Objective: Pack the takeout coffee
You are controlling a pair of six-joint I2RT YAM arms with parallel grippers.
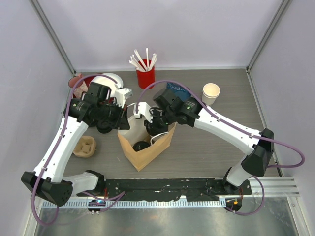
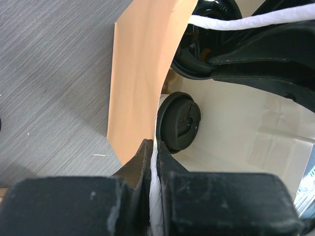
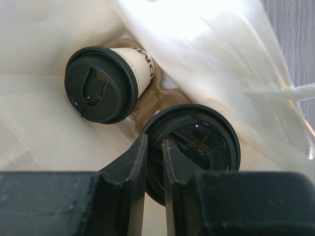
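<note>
A brown paper bag (image 1: 147,150) with a white lining stands open near the middle of the grey wood-grain worktop (image 1: 206,147). The left gripper (image 2: 153,147) is fully closed, pinching the bag's white twisted-paper handle (image 2: 155,189) at the left lip of the bag and holding that wall up.

The right gripper (image 3: 153,145) reaches down into the bag mouth. Its jaws are narrowed to a slim gap and clamp the rim of the round black plastic lid of one takeout cup (image 3: 197,142); that cup's body is hidden beneath its lid.

Just beside it, a second cream-white paper cup with a round black plastic lid (image 3: 101,83) sits in a moulded-pulp carrier inside the bag, printed side showing. The brownish carrier shows between the two cups.

At the middle of the back edge stands a red cylindrical holder (image 1: 145,78) of white straws. A lidless cream paper cup (image 1: 211,92) sits towards the back right corner. A tan moulded-pulp cup carrier (image 1: 84,146) lies near the left edge.
</note>
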